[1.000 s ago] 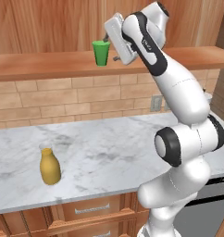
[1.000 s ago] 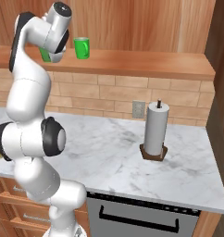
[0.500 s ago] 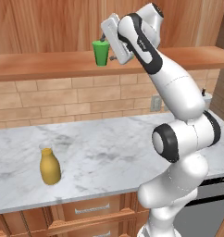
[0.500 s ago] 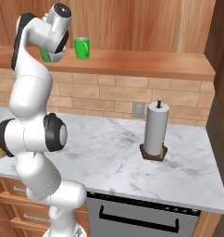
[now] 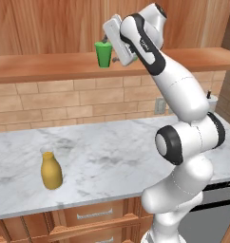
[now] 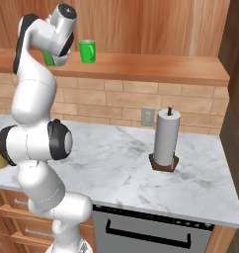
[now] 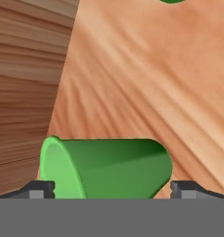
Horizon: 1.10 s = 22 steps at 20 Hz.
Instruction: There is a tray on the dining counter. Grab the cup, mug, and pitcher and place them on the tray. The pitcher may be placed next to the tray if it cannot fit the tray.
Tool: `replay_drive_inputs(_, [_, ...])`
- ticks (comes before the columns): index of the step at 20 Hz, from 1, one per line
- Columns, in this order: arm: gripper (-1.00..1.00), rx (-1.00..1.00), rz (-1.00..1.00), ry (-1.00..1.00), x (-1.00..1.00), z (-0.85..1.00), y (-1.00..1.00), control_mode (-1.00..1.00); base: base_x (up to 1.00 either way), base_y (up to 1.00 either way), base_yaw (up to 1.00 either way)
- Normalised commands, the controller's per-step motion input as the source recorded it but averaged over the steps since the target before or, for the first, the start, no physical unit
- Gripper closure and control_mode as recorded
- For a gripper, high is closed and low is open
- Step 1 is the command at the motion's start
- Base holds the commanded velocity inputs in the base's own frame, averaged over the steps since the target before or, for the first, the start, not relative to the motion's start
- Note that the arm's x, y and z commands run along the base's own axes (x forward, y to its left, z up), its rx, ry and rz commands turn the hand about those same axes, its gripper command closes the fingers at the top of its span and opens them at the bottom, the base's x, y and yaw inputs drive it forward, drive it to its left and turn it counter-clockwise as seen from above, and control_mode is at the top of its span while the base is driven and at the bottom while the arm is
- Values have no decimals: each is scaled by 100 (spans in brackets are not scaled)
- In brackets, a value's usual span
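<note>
The green cup [image 5: 103, 54] stands on the wooden shelf [image 5: 50, 66] above the counter. My gripper [image 5: 109, 49] is at the cup's right side, open. In the hand view the cup [image 7: 109, 167] lies between my two fingertips [image 7: 40, 188], which sit by its rim and its base without squeezing it. A sliver of the cup [image 6: 49, 60] peeks from behind my arm in the right base view. The green mug [image 6: 87, 51] with its handle stands further along the same shelf. The yellow pitcher [image 5: 51, 170] stands on the marble counter below. The tray and the dining counter are out of view.
A paper towel roll on a wooden holder [image 6: 166, 138] stands on the marble counter [image 6: 126, 168] to the right. A brick wall with an outlet [image 6: 147, 116] backs the counter. Wood panelling rises behind the shelf. An oven front [image 6: 146, 232] sits below the counter.
My hand has moved along the shelf toward the cup, bringing the open fingers around it. The cup, mug and pitcher have stayed put.
</note>
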Motion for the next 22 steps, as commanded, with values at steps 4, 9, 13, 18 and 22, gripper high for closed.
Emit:
replay_drive_inputs(4, [-100, 0, 0, 0, 0, -14, 0, -100, 0, 0, 0])
replay_drive_inputs(9, [-100, 0, 0, 0, 0, -15, 2, -100, 0, 0, 0])
replay_drive_inputs(13, [100, 0, 0, 0, 0, -13, 10, -100, 0, 0, 0])
replay_drive_inputs(18, [100, 0, 0, 0, 0, -4, 1, -100, 0, 0, 0])
replay_drive_inputs(22, [100, 3, 0, 0, 0, 0, -1, -100, 0, 0, 0])
